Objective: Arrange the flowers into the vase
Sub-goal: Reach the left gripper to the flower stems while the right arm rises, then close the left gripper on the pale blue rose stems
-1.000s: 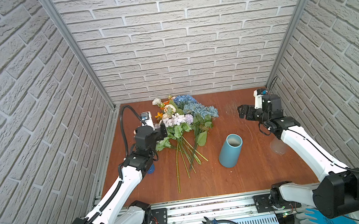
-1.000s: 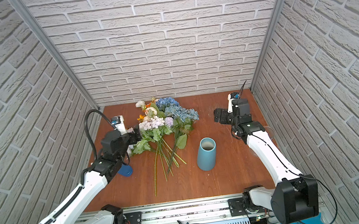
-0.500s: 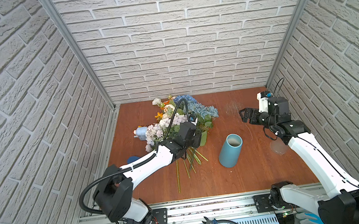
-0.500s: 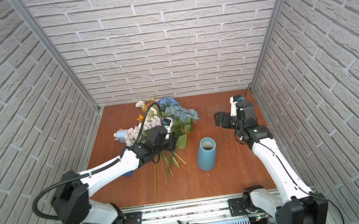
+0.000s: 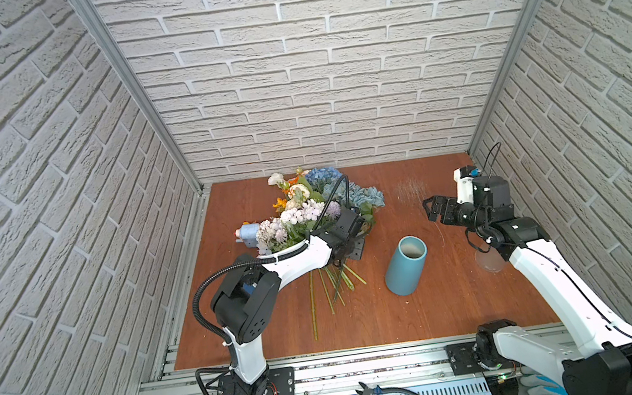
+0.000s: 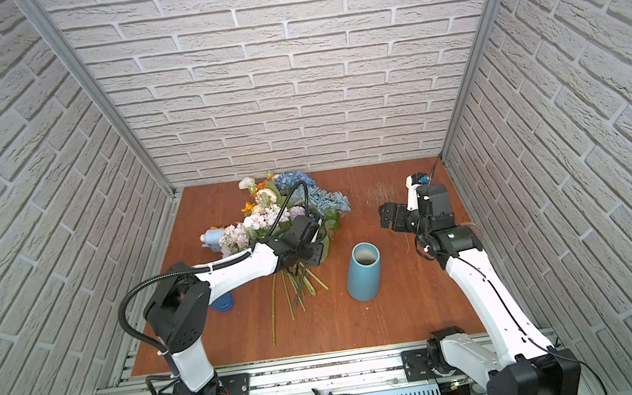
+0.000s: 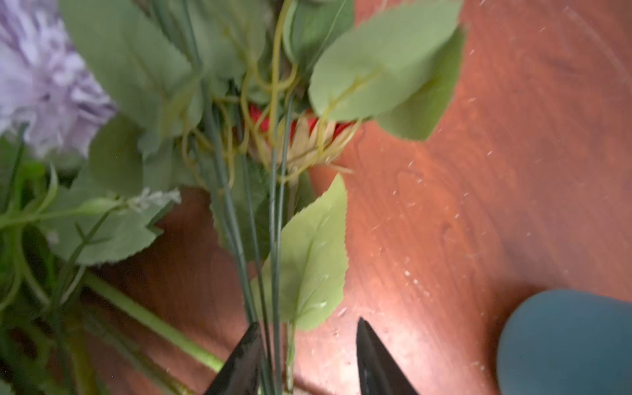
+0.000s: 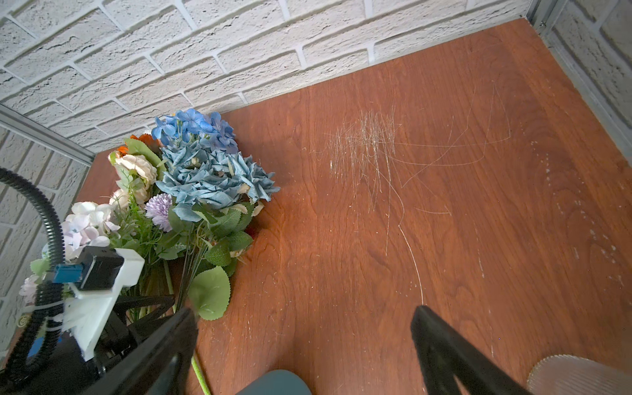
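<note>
Straddling thin stems of the flowers [image 5: 308,212], heaped far and left of centre, the left gripper [image 7: 307,342] stands unclenched, pinching nothing; the right gripper [image 5: 433,209] gapes empty. The blue vase [image 5: 405,265] on their right is empty: every stem is left to place. Only the left wrist view shows that straddle.

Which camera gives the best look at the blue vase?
Both top views do best: the whole blue vase stands right of the flower stems, its open mouth visible. The left wrist view catches only a blurred part of its side; the right wrist view, just a sliver at the frame's edge.
</note>
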`<state>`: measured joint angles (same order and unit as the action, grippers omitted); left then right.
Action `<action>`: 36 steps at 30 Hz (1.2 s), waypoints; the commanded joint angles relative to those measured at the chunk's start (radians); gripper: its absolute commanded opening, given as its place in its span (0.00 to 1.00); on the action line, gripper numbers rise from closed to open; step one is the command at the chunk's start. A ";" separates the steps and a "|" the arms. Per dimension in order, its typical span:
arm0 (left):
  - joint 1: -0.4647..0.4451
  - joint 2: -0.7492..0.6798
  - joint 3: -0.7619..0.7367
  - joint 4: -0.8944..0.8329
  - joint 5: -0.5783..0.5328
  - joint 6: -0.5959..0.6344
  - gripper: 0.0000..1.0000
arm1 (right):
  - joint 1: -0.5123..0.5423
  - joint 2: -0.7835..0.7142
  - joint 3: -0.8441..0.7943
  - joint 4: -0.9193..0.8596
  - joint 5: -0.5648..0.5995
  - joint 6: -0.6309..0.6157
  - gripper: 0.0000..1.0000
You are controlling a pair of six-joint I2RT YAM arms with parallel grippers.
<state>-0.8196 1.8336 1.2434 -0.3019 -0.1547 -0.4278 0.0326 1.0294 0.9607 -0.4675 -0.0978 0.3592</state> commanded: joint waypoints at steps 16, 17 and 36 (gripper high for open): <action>-0.007 0.005 -0.047 -0.062 -0.066 -0.034 0.24 | -0.002 -0.037 -0.015 0.004 0.033 -0.019 0.99; -0.007 0.004 -0.048 -0.062 -0.068 -0.034 0.23 | -0.002 -0.036 -0.016 0.004 0.033 -0.017 0.99; -0.006 -0.010 -0.050 -0.042 -0.075 -0.020 0.01 | -0.001 -0.077 0.013 -0.029 0.052 -0.029 0.99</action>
<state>-0.8211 1.8584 1.1969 -0.3573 -0.2089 -0.4541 0.0326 0.9768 0.9539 -0.4980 -0.0631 0.3500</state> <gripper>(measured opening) 0.107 0.988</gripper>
